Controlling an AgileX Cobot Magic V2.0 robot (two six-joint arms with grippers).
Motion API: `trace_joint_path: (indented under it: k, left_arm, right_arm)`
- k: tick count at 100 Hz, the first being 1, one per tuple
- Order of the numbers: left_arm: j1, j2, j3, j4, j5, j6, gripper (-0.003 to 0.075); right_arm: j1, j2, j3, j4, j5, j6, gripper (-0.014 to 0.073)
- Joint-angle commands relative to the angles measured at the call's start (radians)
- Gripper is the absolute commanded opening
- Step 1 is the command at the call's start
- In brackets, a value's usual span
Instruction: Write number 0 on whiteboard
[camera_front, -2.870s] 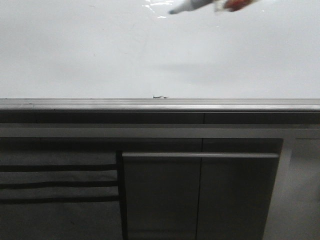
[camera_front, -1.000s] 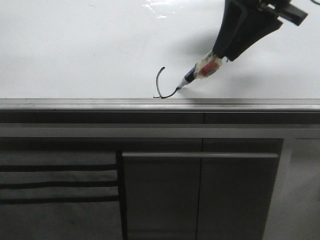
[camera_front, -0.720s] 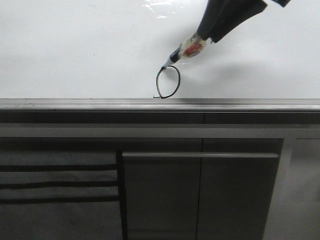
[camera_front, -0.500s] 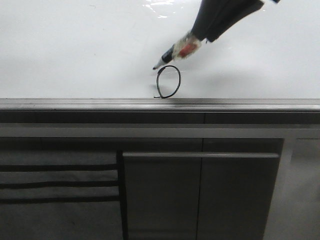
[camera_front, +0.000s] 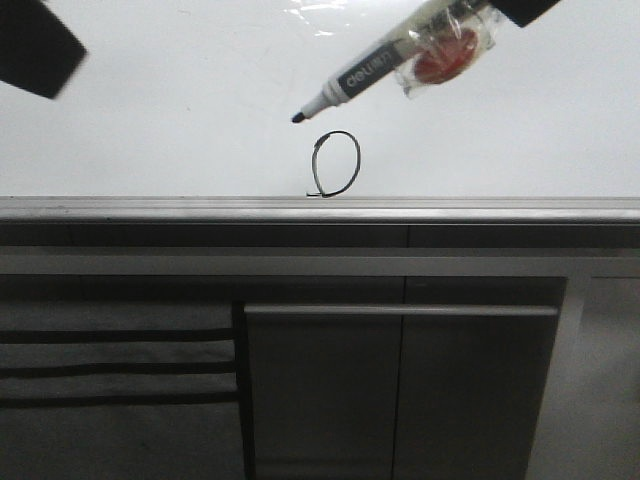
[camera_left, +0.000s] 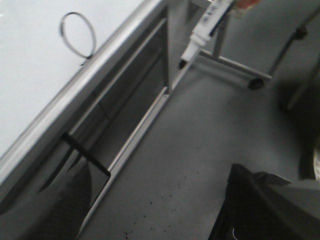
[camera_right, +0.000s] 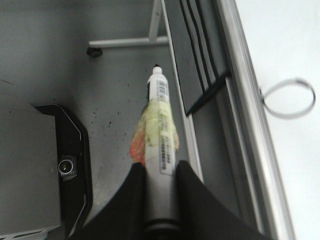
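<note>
The number 0 is a thin black oval on the whiteboard, just above its front edge. It also shows in the left wrist view and the right wrist view. My right gripper is shut on the marker pen. In the front view the marker pen slants down to the left, and its black tip hangs a little above and to the left of the 0, clear of the board. My left gripper is open and empty, and shows as a dark shape at the front view's upper left.
A grey metal edge strip runs along the board's front edge. Dark grey cabinet panels stand below it. A wheeled metal frame stands on the grey floor. A black box sits on the floor by the right arm.
The pen closed the oval, then lifted off the board and its tip moved up and slightly to the left in the front view. The left gripper has come into the front view at upper left.
</note>
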Motion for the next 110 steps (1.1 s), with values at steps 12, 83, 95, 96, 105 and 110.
trace_joint_path:
  k: [12,83,95,96,105,110]
  left_arm:
    - [-0.152,0.151,-0.133,-0.049,-0.105,0.098,0.0512]
    - [-0.22,0.319,-0.299,-0.039,-0.104,0.114,0.0346]
    - [-0.22,0.319,-0.299,-0.039,-0.102,0.114,0.0265]
    - [-0.22,0.319,-0.299,-0.039,-0.102,0.114,0.026]
    - [-0.22,0.319,-0.299,-0.039,-0.101,0.114,0.0204]
    - [-0.22,0.319,-0.299,-0.039,-0.101,0.114,0.0175]
  right_arm:
    - [0.001,-0.028,-0.024,0.142,-0.03,-0.18,-0.0014]
    - [0.001,-0.028,-0.024,0.142,-0.049,-0.199,-0.0014]
    - [0.001,-0.028,-0.024,0.142,-0.04,-0.199,-0.0014]
    - [0.001,-0.028,-0.024,0.142,-0.04,-0.199,-0.0014]
    - [0.001,-0.028,-0.024,0.142,-0.04,-0.199,-0.0014]
    - [0.001,-0.028,-0.024,0.142,-0.04,-0.197,-0.0013]
